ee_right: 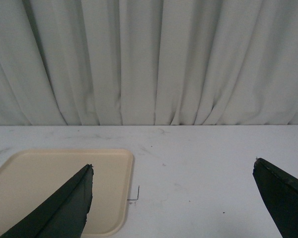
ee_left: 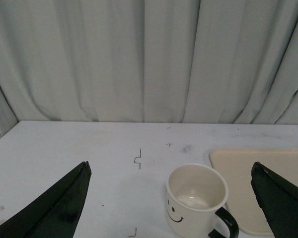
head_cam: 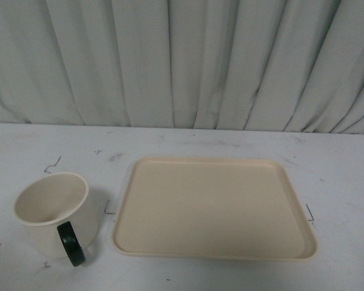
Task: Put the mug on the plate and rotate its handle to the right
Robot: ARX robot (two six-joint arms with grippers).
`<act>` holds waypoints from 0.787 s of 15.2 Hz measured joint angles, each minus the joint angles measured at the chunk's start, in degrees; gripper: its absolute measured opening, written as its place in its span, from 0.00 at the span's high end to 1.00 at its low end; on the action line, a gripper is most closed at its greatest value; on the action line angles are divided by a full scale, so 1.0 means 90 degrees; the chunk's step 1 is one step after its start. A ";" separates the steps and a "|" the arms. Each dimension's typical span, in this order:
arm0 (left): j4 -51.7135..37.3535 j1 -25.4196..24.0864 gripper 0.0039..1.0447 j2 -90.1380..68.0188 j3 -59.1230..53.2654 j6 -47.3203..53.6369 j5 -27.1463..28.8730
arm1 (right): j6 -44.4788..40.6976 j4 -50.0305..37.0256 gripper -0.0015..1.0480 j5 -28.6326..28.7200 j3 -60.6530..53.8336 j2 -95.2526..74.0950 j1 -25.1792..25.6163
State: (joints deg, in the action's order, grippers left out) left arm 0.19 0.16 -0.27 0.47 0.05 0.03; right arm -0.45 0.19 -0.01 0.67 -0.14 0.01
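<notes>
The mug (head_cam: 51, 212) stands upright on the white surface (head_cam: 230, 142), mouth open upward. It sits at the near left of the front view, just beside the plate (head_cam: 218, 206) but apart from it, off the plate's left edge. Its dark handle (head_cam: 71, 244) points toward the robot and a little to the right. In the left wrist view a black smiley face (ee_left: 175, 210) shows on the mug's side, next to the handle. The plate lies flat on the surface, right of the mug, with its long side across the view. Small dark marks (head_cam: 51, 165) dot the surface near both things. The left gripper (ee_left: 170, 164) hangs above the surface with its dark fingers (ee_left: 59, 208) spread wide and holding nothing; the mug shows between them. The right gripper (ee_right: 173, 163) is likewise spread wide and empty, its fingers (ee_right: 64, 210) over the plate's corner and the bare surface. A pale pleated curtain (head_cam: 182, 60) closes the back.
</notes>
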 joint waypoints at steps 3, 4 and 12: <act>0.0000 0.0000 0.06 0.0000 0.0000 0.0000 -0.0002 | 0.0000 0.0000 0.06 0.0000 0.0000 0.0000 0.0000; 0.0000 0.0000 0.06 0.0002 0.0000 0.0000 0.0000 | 0.0000 0.0000 0.06 0.0000 0.0000 0.0000 0.0000; 0.0000 0.0000 0.06 0.0002 0.0000 0.0000 0.0000 | 0.0000 0.0000 0.06 0.0000 0.0000 0.0000 0.0000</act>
State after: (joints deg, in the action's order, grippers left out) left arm 0.19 0.16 -0.25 0.47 0.05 0.03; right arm -0.45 0.19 -0.01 0.67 -0.14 0.01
